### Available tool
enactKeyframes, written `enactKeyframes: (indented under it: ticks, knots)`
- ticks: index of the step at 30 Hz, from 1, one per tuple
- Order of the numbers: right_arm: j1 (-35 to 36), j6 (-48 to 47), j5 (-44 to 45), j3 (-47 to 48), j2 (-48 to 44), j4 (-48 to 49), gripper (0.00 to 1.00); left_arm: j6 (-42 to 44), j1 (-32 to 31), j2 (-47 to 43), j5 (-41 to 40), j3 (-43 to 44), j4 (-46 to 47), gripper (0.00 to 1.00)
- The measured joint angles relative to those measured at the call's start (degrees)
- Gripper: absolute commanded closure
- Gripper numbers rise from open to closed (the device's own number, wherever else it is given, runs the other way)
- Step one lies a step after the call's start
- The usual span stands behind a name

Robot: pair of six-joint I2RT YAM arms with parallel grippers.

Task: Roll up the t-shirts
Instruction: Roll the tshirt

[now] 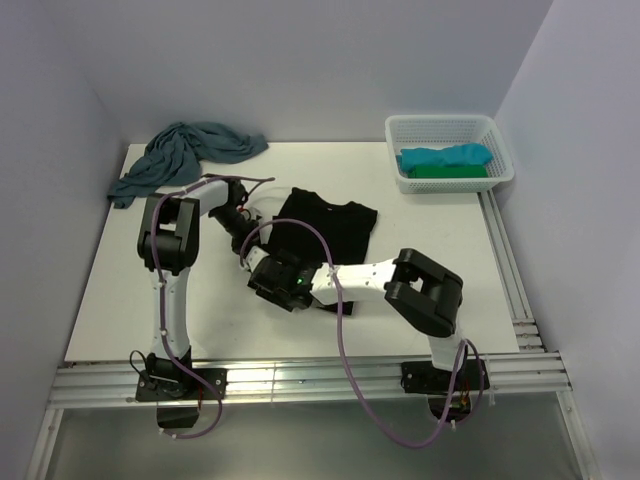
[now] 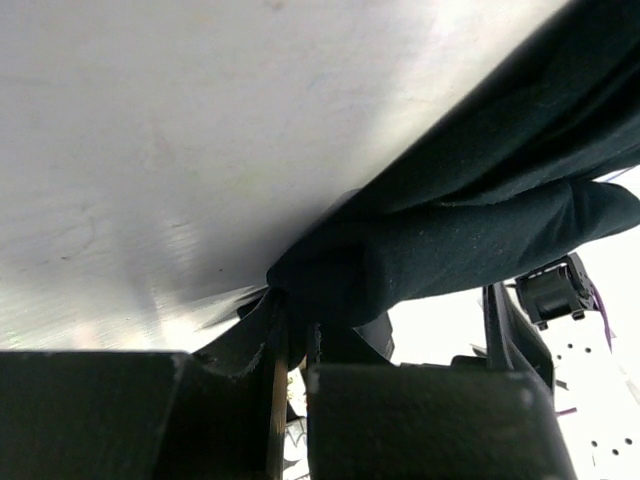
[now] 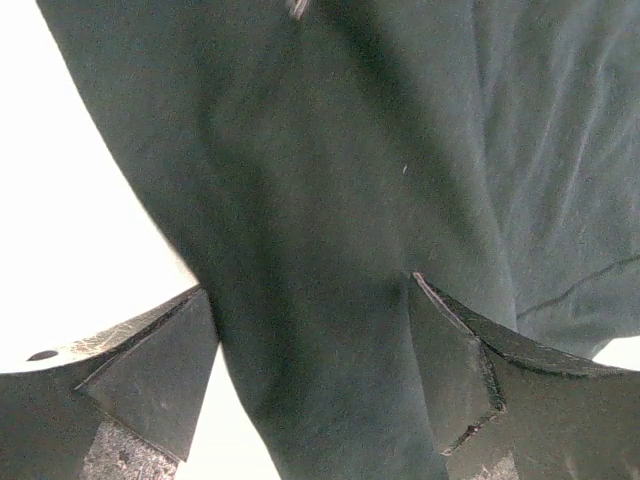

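Observation:
A black t-shirt (image 1: 335,225) lies spread mostly flat in the middle of the table. My left gripper (image 1: 243,238) is at its left edge, shut on a fold of the black cloth (image 2: 470,240), which stretches away up and to the right from the jaws (image 2: 295,335). My right gripper (image 1: 268,268) sits just in front of it at the shirt's near-left corner. Its jaws (image 3: 310,350) stand wide open, with a band of black cloth (image 3: 330,200) running between the fingers (image 3: 455,365). A dusty-blue t-shirt (image 1: 190,150) lies crumpled at the back left.
A white mesh basket (image 1: 497,135) stands at the back right, holding a turquoise shirt (image 1: 445,157) on a green one (image 1: 450,172). Walls close the table at the back and sides. A metal rail (image 1: 300,378) runs along the near edge.

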Motion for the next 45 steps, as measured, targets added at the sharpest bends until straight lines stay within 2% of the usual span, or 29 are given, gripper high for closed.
enactKeyframes:
  ticks: [5, 8, 9, 12, 15, 18, 23, 26, 31, 39, 45]
  knots:
    - [-2.97, 0.22, -3.61, 3.69, 2.29, -0.79, 0.17, -0.04, 0.17, -0.92, -0.22, -1.14, 1.05, 0.86]
    - [-4.68, 0.55, -6.71, 6.05, 3.91, -1.79, 0.44, -0.22, 0.2, -1.2, -1.11, -1.16, 1.2, 0.81]
    - [-5.01, 0.74, -7.5, 6.8, 4.59, -2.08, 0.63, -0.26, 0.22, -1.25, -1.38, -1.16, 1.22, 0.76]
    - [-5.33, 1.33, -8.55, 8.52, 6.34, -2.82, 0.83, -0.59, 0.57, -1.6, -2.43, -1.14, 1.25, 0.63]
    - [-5.33, 1.79, -8.44, 9.18, 6.56, -3.74, 0.94, -1.62, 1.95, -3.08, -4.33, -1.14, 1.99, 0.5]
    - [-5.46, 2.82, -8.96, 10.88, 7.21, -5.7, 0.96, -2.36, 4.87, -5.18, -6.43, -1.14, 4.92, 0.44]
    - [-6.32, 6.03, -12.87, 19.17, 11.1, -13.09, 1.0, -4.55, 13.29, -9.57, -6.82, -1.11, 10.56, 0.44]
    - [-6.71, 8.72, -17.81, 25.62, 14.36, -16.41, 1.0, -5.66, 17.9, -13.0, -6.64, -1.79, 13.49, 0.44]
    - [-7.74, 15.45, -32.5, 30.77, 17.18, -17.55, 1.0, -7.58, 20.02, -19.67, -5.09, -7.93, 17.99, 0.44]
    - [-16.59, 30.23, -60.22, 22.67, 17.33, -6.43, 1.0, -9.46, 20.0, -27.74, -1.07, -18.6, 23.82, 0.44]
    - [-21.64, 38.84, -71.38, 20.79, 19.98, -0.85, 1.0, -9.53, 20.04, -31.69, 0.48, -20.37, 25.66, 0.43]
